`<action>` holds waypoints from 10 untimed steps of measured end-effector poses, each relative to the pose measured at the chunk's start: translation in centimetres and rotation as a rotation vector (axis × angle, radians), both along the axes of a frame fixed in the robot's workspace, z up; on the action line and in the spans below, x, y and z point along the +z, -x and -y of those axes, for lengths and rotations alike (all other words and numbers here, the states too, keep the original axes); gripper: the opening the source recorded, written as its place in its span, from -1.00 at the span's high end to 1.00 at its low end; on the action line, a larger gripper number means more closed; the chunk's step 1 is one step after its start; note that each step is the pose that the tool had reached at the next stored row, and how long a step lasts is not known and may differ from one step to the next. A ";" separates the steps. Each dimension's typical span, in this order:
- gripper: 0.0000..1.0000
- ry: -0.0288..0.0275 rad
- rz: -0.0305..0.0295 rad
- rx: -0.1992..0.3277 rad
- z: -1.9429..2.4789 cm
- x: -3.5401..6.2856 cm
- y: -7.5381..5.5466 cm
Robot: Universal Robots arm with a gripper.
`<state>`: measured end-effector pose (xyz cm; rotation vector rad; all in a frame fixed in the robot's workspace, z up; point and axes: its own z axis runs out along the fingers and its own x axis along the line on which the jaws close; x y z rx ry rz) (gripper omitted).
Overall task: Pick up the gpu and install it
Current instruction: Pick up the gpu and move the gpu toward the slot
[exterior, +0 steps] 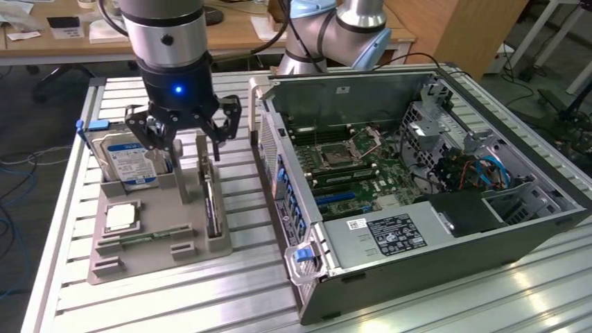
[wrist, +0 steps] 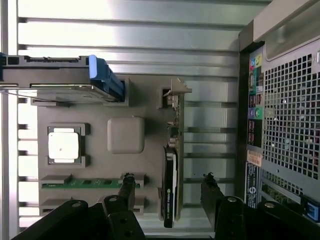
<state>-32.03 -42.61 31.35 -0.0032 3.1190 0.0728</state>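
The gpu (exterior: 213, 205) is a thin black card standing on edge in a slot of the grey holder tray (exterior: 148, 260), just beside the open computer case (exterior: 416, 173). In the wrist view the gpu (wrist: 171, 170) appears edge-on, with its silver bracket (wrist: 178, 90) at the far end. My gripper (exterior: 196, 149) hangs just above the tray over the card's bracket end. It is open and holds nothing. In the wrist view the gripper (wrist: 169, 186) has one dark finger (wrist: 127, 185) on each side of the card, not touching it.
On the same tray (wrist: 125, 135) stand a silver hard drive (exterior: 129, 163) with a blue tab, a square CPU chip (exterior: 122, 216) and a green memory stick (wrist: 80, 184). The case lies on its side with the motherboard (exterior: 342, 156) exposed. The table is slatted aluminium.
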 end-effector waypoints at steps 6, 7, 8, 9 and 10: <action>-0.44 0.0002 0.0000 -0.001 0.13 -0.92 0.0; -0.44 0.0001 0.0000 -0.002 0.13 -1.10 0.0; -0.44 0.0001 0.0001 -0.003 0.15 -1.25 0.0; -0.44 0.0001 0.0002 -0.004 0.15 -1.39 0.0; -0.44 0.0001 0.0000 -0.005 0.16 -1.53 -0.1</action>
